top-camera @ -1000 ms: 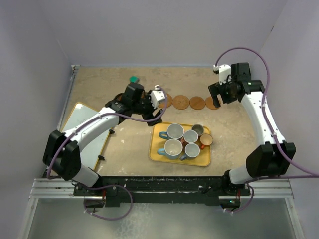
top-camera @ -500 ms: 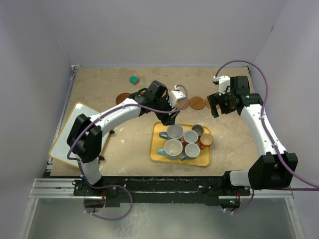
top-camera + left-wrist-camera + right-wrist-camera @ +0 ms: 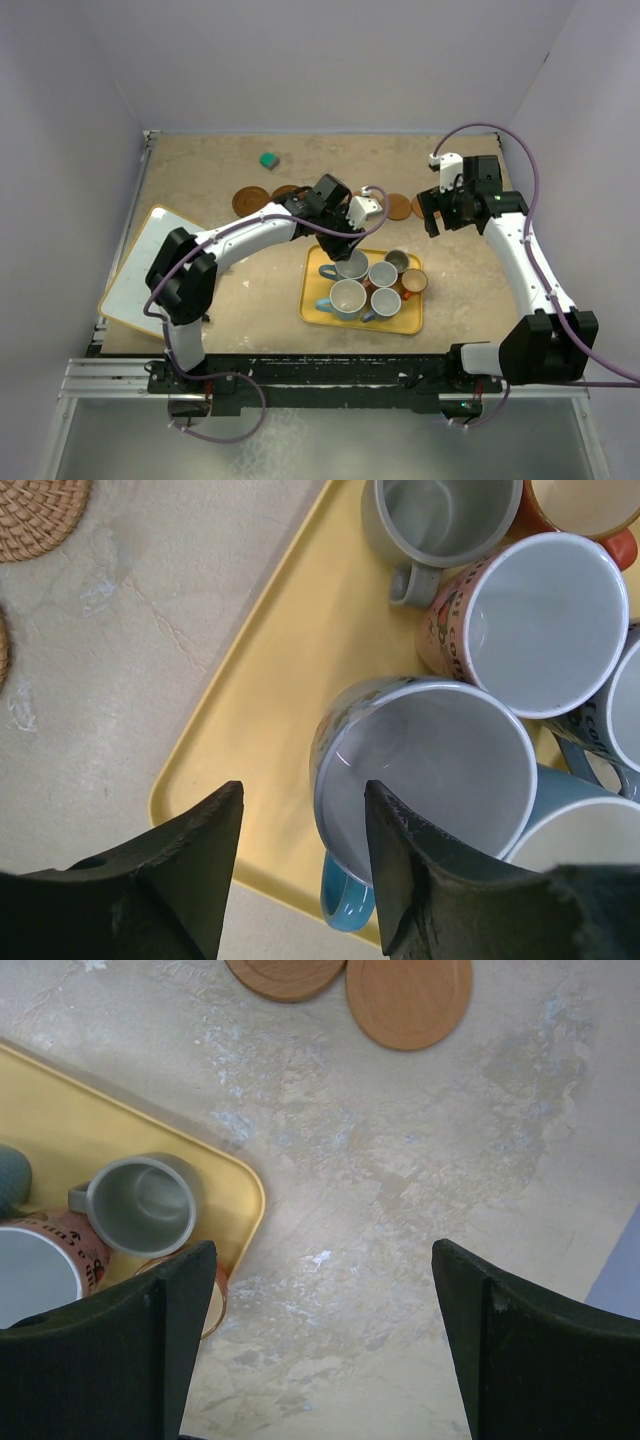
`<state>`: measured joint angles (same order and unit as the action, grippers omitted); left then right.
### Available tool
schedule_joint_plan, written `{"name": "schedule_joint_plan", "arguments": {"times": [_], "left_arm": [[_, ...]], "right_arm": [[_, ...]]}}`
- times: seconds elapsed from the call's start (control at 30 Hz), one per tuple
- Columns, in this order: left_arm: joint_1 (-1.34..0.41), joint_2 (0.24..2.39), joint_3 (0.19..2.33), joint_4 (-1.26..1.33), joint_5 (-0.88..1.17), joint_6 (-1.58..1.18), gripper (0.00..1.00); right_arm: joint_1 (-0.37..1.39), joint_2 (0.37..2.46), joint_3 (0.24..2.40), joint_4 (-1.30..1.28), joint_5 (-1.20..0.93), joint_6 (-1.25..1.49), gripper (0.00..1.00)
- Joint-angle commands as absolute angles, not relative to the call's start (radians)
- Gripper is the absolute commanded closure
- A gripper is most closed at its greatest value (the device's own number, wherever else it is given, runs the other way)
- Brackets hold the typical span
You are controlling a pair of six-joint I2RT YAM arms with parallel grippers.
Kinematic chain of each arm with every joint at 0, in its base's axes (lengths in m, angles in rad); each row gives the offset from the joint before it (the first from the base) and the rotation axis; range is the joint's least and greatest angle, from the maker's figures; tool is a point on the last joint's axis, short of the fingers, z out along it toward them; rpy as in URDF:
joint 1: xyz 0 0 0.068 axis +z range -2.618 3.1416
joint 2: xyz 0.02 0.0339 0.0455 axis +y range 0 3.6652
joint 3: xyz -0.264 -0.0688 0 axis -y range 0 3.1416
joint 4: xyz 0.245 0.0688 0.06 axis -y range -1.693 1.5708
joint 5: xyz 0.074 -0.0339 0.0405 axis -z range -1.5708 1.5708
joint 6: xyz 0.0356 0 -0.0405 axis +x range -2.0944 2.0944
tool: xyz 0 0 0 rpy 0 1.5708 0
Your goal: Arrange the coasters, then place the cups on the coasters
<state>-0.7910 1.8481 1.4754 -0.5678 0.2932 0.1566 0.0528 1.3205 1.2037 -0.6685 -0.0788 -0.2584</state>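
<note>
Over the speckled table [image 3: 120, 680], my left end effector [image 3: 303, 790] hangs with jaws apart, straddling one wall of the big blue mug [image 3: 430, 770] at the corner of the tray [image 3: 250, 730], not yet clamped.

You see soft, even light from above and faint shadows; the left gripper's black fingers [image 3: 190, 880] blur at six o'clock.

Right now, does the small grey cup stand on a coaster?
No, the grey cup stands in the yellow tray's corner, away from the coasters.
</note>
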Motion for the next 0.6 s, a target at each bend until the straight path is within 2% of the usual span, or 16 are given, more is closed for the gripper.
{"name": "schedule_joint_plan", "arguments": {"times": [0.0, 0.4, 0.57], "left_arm": [[-0.812, 1.869, 1.528, -0.576, 0.256, 0.145, 0.53], [-0.828, 1.897, 1.543, -0.593, 0.259, 0.143, 0.67], [-0.829, 1.9, 1.546, -0.593, 0.268, 0.14, 0.78]], "right_arm": [[0.049, 1.293, 1.2, -0.642, -0.094, -0.264, 0.1], [0.048, 1.292, 1.192, -0.636, -0.082, -0.272, 0.1], [0.048, 1.292, 1.189, -0.634, -0.08, -0.275, 0.1]]}}
